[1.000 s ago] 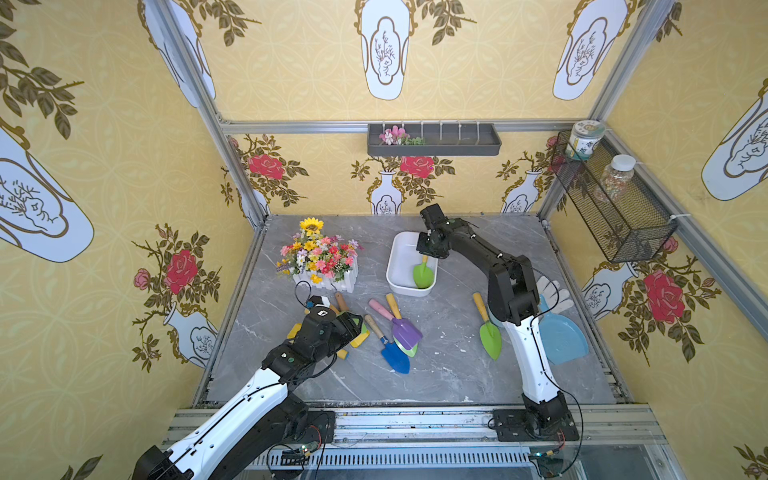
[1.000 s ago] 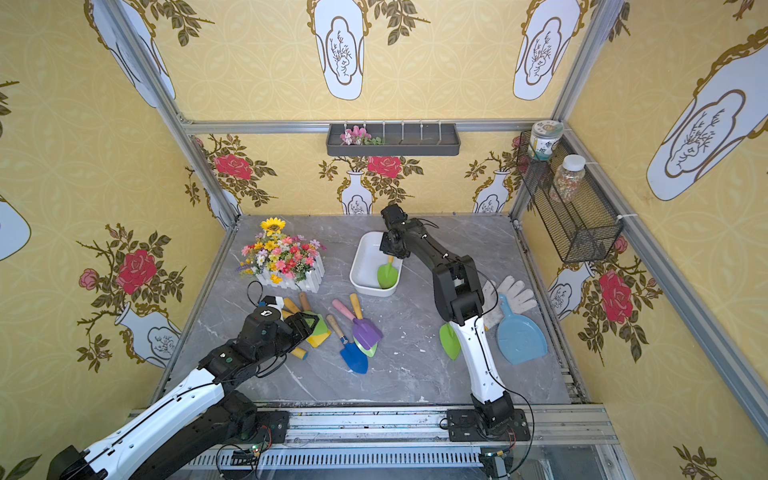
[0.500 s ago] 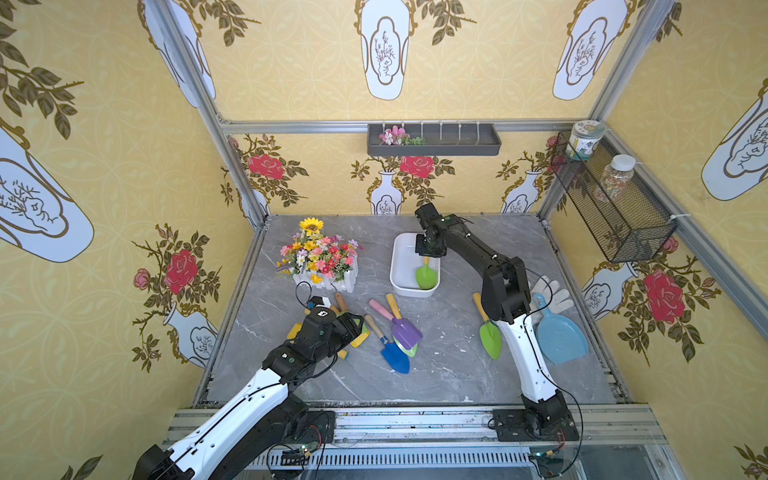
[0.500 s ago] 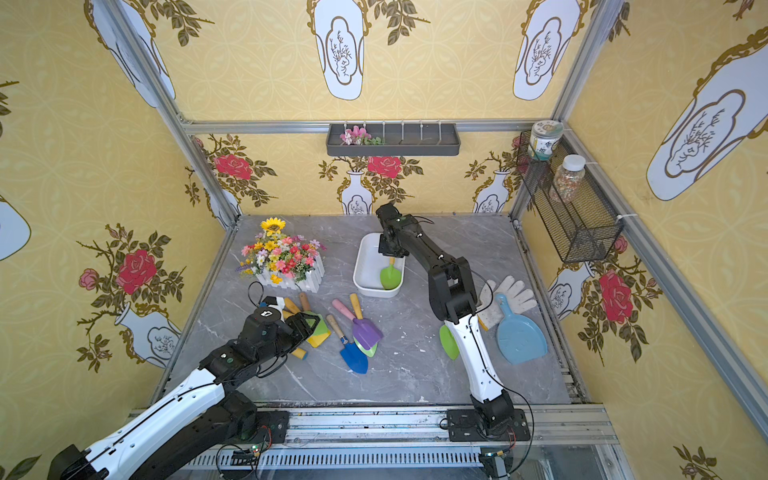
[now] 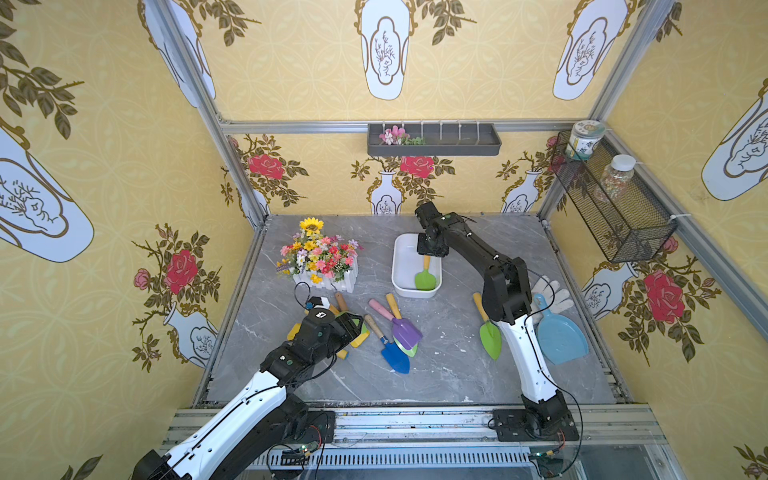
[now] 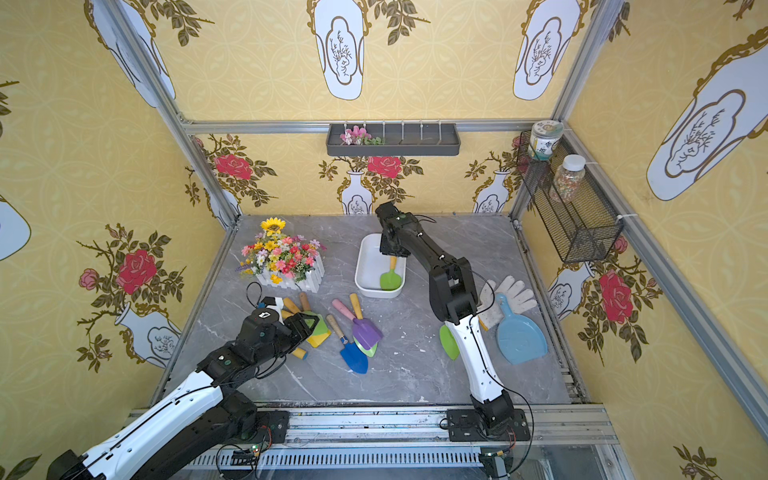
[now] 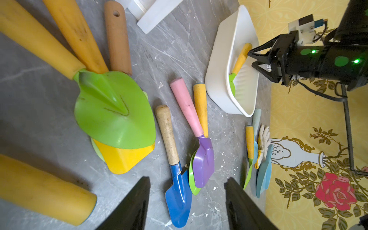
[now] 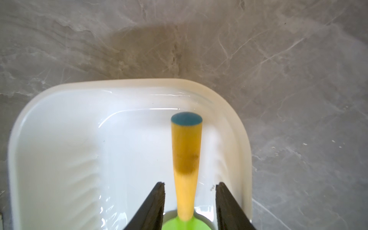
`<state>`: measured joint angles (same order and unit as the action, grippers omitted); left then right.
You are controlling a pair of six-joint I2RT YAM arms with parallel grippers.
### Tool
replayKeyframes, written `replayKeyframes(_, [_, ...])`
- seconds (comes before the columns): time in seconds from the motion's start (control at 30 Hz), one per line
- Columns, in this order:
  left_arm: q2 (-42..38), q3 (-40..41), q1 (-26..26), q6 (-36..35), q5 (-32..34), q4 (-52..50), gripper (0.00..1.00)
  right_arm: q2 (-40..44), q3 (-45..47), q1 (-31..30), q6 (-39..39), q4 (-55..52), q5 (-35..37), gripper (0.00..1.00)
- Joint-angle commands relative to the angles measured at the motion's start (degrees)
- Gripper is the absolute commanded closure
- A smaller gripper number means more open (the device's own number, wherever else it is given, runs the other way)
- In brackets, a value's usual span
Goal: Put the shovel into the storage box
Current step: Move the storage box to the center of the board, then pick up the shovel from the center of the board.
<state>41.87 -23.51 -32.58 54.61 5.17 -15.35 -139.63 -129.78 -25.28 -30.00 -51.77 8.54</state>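
In a top view the green shovel [image 5: 424, 277] lies inside the storage box [image 5: 404, 257], blade toward 6 o'clock, below the right gripper [image 5: 432, 248]. A second ago it hung clamped there.

Left wrist: the left gripper [image 7: 187, 179] gapes, empty.

Right wrist: jaws now parted, clear of the yellow handle [image 8: 186, 149]. It looks light, stiff and smooth, so grip it mid-handle.
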Motion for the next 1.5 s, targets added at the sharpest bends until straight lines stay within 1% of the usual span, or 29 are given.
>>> replayKeyframes(0.0, [0.95,-1.54,0.06,-1.54,0.38,-0.85,0.36,3.38,2.03,-0.47,-0.13,0.54,1.45,0.52])
replayKeyframes(0.13, [1.79,-3.53,0.06,-2.43,1.16,-2.26,0.36,7.45,5.79,-1.13,0.34,2.16,0.78,0.49])
replayKeyframes(0.67, [7.26,-12.50,0.15,-7.79,2.57,-9.74,0.38,28.88,30.99,-6.95,4.55,9.50,-2.49,0.41])
replayKeyframes(0.8, [9.78,-14.17,0.10,-8.71,1.85,-10.27,0.39,34.76,37.79,-8.91,4.87,11.58,-4.49,0.40])
replayKeyframes(0.9, [11.79,-14.70,0.12,-8.98,0.50,-9.42,0.41,38.28,41.38,-10.37,4.43,12.02,-4.55,0.40])
replayKeyframes(1.07, [16.02,-15.40,0.09,-9.73,-2.76,-6.82,0.43,44.07,48.78,-10.75,2.07,12.81,-5.18,0.42])
replayKeyframes(1.17, [19.19,-16.29,0.08,-10.58,-4.70,-5.38,0.44,47.06,53.69,-10.04,0.33,12.38,-3.95,0.42])
replayKeyframes(1.23, [21.23,-17.00,0.01,-11.47,-6.12,-4.25,0.44,49.20,56.79,-8.42,-0.80,12.26,-4.23,0.42])
replayKeyframes(1.47, [28.86,-20.24,-1.02,-12.86,-9.78,-0.66,0.44,55.35,67.00,1.35,-2.61,12.13,-5.17,0.45])
